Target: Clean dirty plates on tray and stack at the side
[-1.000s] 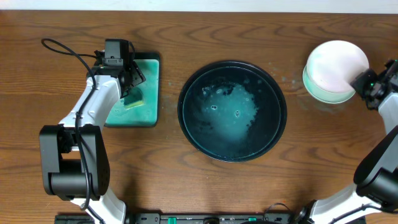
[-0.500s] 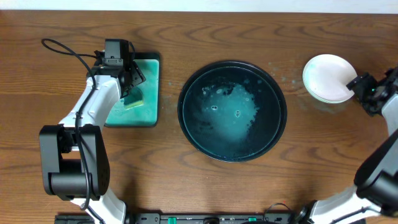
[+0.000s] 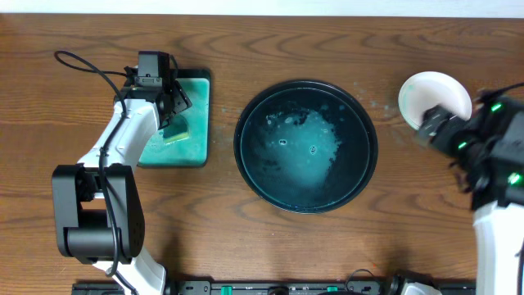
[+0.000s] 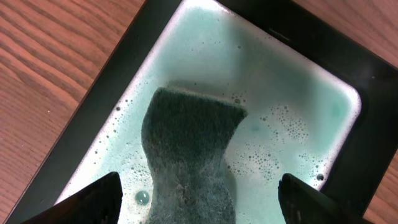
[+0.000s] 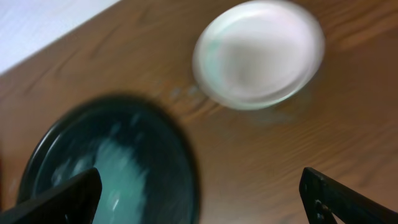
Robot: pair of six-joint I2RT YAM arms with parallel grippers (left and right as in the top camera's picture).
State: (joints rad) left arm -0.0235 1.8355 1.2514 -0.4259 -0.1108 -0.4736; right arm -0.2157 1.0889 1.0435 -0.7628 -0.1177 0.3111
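plates [image 3: 432, 93] sit on tabletop [image 3: 409, 213] at 2 o'clock of tray [image 3: 240, 147], apart from it; right gripper [image 5: 205, 196] spread wide, empty; left gripper [image 4: 199, 200] wide over sponge [image 4: 186, 143] in rectangular tray [image 4: 323, 56]

The dark brown wood-grain tabletop [image 3: 409, 213] bears three things. A small round white plate [image 3: 430, 92] lies just ahead of the right gripper [image 5: 205, 205], with faint wet specks beside it. The large round black tray [image 3: 239, 143] (awash with teal liquid) sits to that gripper's left. Directly under the left gripper [image 4: 199, 208] lies a smaller rectangular black tray [image 4: 106, 93].
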